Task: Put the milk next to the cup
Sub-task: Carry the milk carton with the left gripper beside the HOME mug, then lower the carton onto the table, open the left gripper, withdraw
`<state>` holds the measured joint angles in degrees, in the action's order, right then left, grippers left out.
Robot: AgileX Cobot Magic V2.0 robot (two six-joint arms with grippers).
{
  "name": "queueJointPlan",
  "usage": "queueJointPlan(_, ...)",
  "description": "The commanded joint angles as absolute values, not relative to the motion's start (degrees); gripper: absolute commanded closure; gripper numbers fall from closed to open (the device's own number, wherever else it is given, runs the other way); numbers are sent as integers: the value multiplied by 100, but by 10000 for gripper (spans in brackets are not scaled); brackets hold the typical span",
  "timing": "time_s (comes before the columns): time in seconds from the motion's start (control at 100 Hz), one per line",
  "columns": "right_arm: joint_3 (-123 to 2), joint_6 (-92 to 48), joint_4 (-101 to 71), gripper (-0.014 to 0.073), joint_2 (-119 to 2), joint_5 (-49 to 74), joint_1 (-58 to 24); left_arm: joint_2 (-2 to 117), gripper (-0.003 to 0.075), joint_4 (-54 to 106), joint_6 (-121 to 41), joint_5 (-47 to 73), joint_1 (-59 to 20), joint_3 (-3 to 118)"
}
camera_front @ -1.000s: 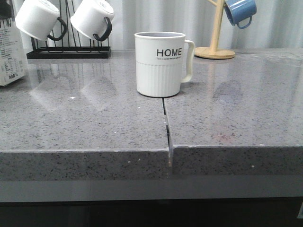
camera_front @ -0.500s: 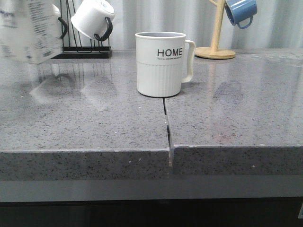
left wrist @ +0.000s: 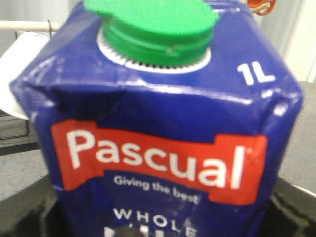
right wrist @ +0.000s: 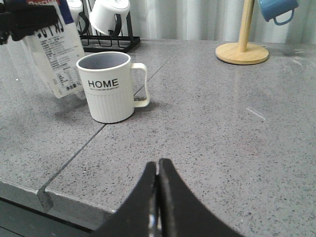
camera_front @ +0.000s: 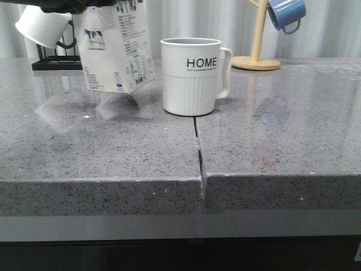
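Note:
The milk [camera_front: 115, 48] is a white carton with a cow picture, hanging tilted above the counter just left of the cup [camera_front: 190, 76]. The cup is a cream mug lettered "HOME", upright, its handle to the right. My left gripper [camera_front: 67, 4] is shut on the carton's top; only its dark underside shows at the front view's top edge. In the left wrist view the carton's blue top and green cap [left wrist: 153, 24] fill the picture, with dark fingers [left wrist: 29, 212] at its sides. My right gripper [right wrist: 158, 165] is shut and empty, low over the counter well to the right of the cup [right wrist: 106, 89].
A black rack [camera_front: 53, 63] with white black-handled mugs [camera_front: 42, 25] stands at the back left. A wooden mug tree [camera_front: 258, 56] with a blue mug [camera_front: 286, 12] stands at the back right. A seam [camera_front: 198, 152] runs from the cup to the counter's front edge.
The milk has been lifted from the far left and carried right, now tilted in the air close beside the cup. The cup has not moved.

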<state>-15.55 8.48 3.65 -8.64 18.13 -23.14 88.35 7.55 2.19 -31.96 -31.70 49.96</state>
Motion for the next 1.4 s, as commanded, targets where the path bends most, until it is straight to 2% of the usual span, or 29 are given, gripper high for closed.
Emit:
queueJointPlan(0.0,-1701,842,367,661,-916,1399,-2305,8770,677,820,209,-3815,-3255,5228)
queueJointPlan(0.25,-1701,842,367,661,-916,1399,-2305,9000,674,775,209,-3805,-3255,5228)
queueJointPlan(0.34,-1701,842,367,661,-916,1399,-2305,9026,629,659,209,-3793,-3255,5228)
queueJointPlan(0.39,-1701,842,367,661,-916,1399,-2305,9026,559,582,209,-3778,-3255,5228)
queueJointPlan(0.44,-1701,842,367,661,-916,1399,-2305,9026,456,582,209,-3768,-3255,5228)
queueJointPlan(0.49,-1701,842,367,661,-916,1399,-2305,9026,316,571,209,-3768,-3255,5228)
queueJointPlan(0.58,-1701,842,367,661,-916,1399,-2305,9026,113,571,209,-3768,-3255,5228)
queueJointPlan(0.63,-1701,842,367,661,-916,1399,-2305,9026,42,571,209,-3768,-3255,5228)
queueJointPlan(0.67,-1701,842,367,661,-916,1399,-2305,9026,15,571,209,-3754,-3255,5228)
queueJointPlan(0.9,-1701,842,367,661,-916,1399,-2305,8753,31,446,209,-3181,-3255,5228)
queueJointPlan(1.16,-1701,842,367,661,-916,1399,-2305,7827,38,115,209,-2330,-3255,5006)
queueJointPlan(1.28,-1701,842,367,661,-916,1399,-2305,7141,122,102,209,-2112,-3255,4609)
queueJointPlan(1.39,-1701,842,367,661,-916,1399,-2305,6394,302,49,209,-1683,-3163,4243)
